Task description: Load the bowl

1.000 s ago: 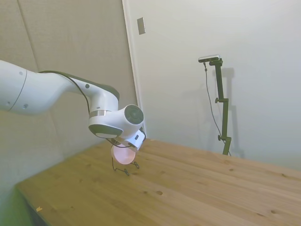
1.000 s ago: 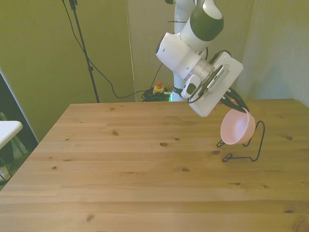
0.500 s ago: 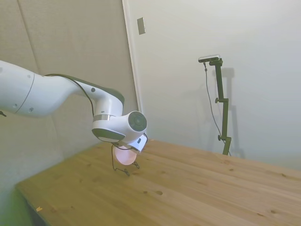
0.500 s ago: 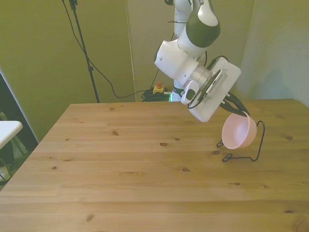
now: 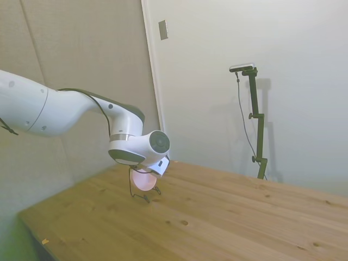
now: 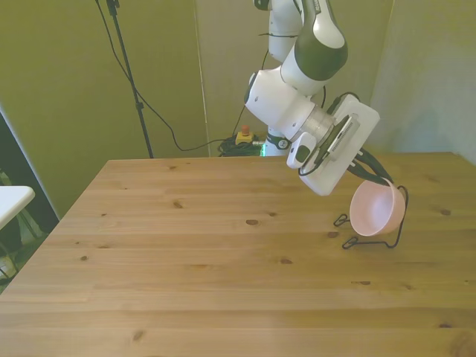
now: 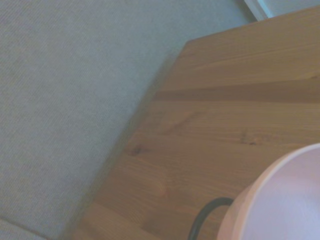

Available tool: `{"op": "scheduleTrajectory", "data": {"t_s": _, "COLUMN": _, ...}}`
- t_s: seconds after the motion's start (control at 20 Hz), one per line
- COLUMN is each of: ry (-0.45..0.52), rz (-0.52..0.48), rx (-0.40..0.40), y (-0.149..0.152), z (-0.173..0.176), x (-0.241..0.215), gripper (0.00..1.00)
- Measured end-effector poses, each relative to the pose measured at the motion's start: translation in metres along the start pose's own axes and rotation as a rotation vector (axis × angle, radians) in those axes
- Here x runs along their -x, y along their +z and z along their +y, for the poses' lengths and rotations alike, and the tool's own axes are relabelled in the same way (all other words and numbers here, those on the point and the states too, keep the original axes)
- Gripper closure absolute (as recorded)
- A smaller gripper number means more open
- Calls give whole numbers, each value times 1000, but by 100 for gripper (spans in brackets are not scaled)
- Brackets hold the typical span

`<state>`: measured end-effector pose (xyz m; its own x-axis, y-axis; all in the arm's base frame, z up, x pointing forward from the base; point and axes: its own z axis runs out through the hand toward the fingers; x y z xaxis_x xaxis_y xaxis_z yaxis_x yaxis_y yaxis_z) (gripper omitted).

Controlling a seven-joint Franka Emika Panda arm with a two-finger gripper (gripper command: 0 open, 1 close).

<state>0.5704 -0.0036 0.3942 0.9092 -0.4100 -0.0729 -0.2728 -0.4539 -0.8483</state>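
Observation:
The pale pink bowl (image 6: 375,211) hangs tipped on its side, its opening turned toward the front view's left. My gripper (image 6: 385,181) is shut on its upper rim. The bowl sits inside a black wire rack (image 6: 401,216), whose upright loop is just behind it and whose feet (image 6: 352,241) rest on the wooden table (image 6: 186,260). In the side view the bowl (image 5: 143,180) shows below the wrist, above the rack's feet (image 5: 144,196). The wrist view shows the bowl's blurred rim (image 7: 280,200) and a piece of the rack's wire (image 7: 202,220).
The rack stands near the table's edge at the front view's right. A dark tripod with a hanging cable (image 6: 130,74) stands behind the table at the front view's left. A white surface (image 6: 11,201) pokes in at that view's left edge.
The gripper has carried the bowl toward the front view's right and slightly lower, so it now sits within the wire rack's loop.

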Motion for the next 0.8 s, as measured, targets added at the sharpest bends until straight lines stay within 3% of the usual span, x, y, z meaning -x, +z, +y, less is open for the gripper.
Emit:
{"op": "scheduleTrajectory", "data": {"t_s": 0.6, "ry": 18, "rz": -7, "rx": 2, "y": 11, "z": 8, "x": -3, "gripper": 100}}
{"op": "scheduleTrajectory", "data": {"t_s": 0.65, "ry": 19, "rz": -3, "rx": 4, "y": 11, "z": 9, "x": -4, "gripper": 0}}
{"op": "scheduleTrajectory", "data": {"t_s": 0.8, "ry": 21, "rz": -4, "rx": 5, "y": 12, "z": 10, "x": -4, "gripper": 0}}
